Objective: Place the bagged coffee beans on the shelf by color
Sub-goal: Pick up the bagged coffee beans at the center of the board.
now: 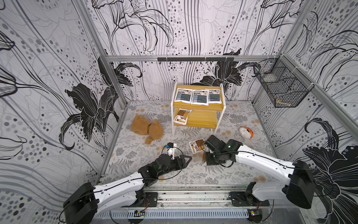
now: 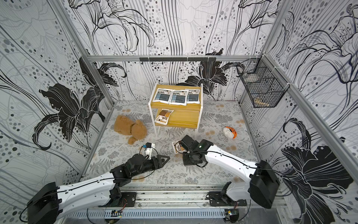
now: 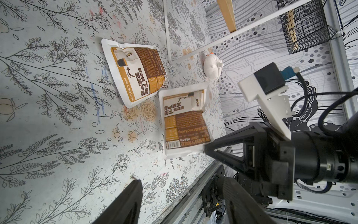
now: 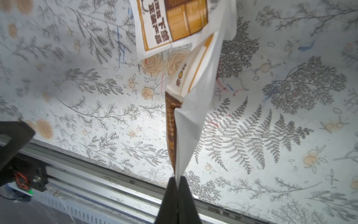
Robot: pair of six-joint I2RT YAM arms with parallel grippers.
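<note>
**Step in hand:** carrying one brown-panel coffee pouch (image 4: 193,116) to the open left hand.
- The top board (image 1: 193,86) held three blue-grey pouches (image 1: 200,97) side by side, so it was full.
- The lower board (image 1: 203,119) held a single brown pouch (image 1: 182,116) at its left end, with bare wood to the right of it. By my judgement the held pouch belonged just beside that one.
- The held pouch hung limp from a thin seam. I would have lifted it clear of the second brown pouch (image 1: 196,145), which lay on the counter (image 1: 135,155) just beside it.
- After passing it to the left hand, I would have gone in low under the top board and let the loose end land first before letting go. A fast swing might have pulled the seam out of my grip.

**Left hand** (image 1: 186,159): fingers spread wide, holding nothing, hovering over the counter to the left of the two front pouches.

**Right hand** (image 4: 177,187): clenched tight on the white edge seam of the held pouch, in front of the shelf. Whether the pouch's far end had left the counter, I could not tell.
</note>
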